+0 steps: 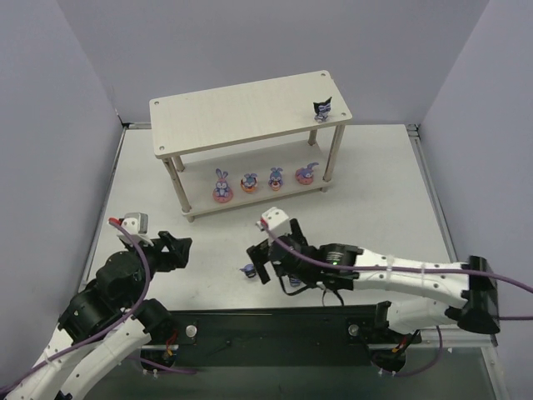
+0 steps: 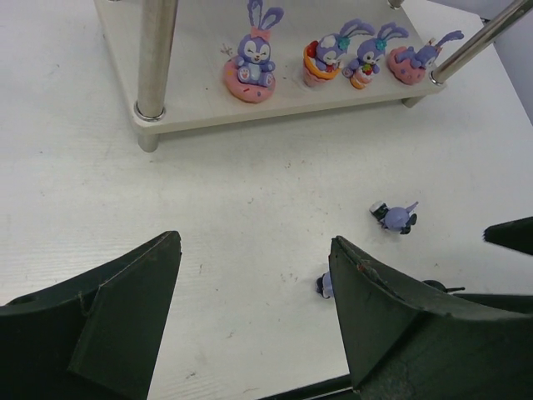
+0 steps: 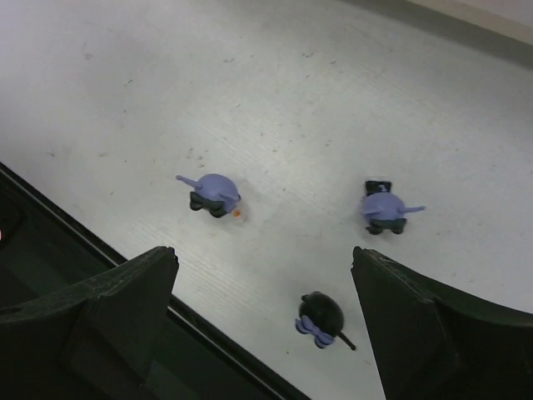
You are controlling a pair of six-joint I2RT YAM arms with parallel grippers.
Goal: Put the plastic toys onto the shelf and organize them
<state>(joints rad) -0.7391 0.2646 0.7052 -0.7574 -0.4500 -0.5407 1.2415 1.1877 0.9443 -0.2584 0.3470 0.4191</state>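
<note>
Three dark figures (image 3: 215, 193) under right gripper (image 3: 265, 252) — faces unreadable.

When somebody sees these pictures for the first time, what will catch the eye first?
The four purple bunnies in a row on the lower board of the pale wooden shelf stand out first. One dark figure stands alone at the right end of the top board. Three more dark figures are on the white table, just under the open right gripper.
</note>
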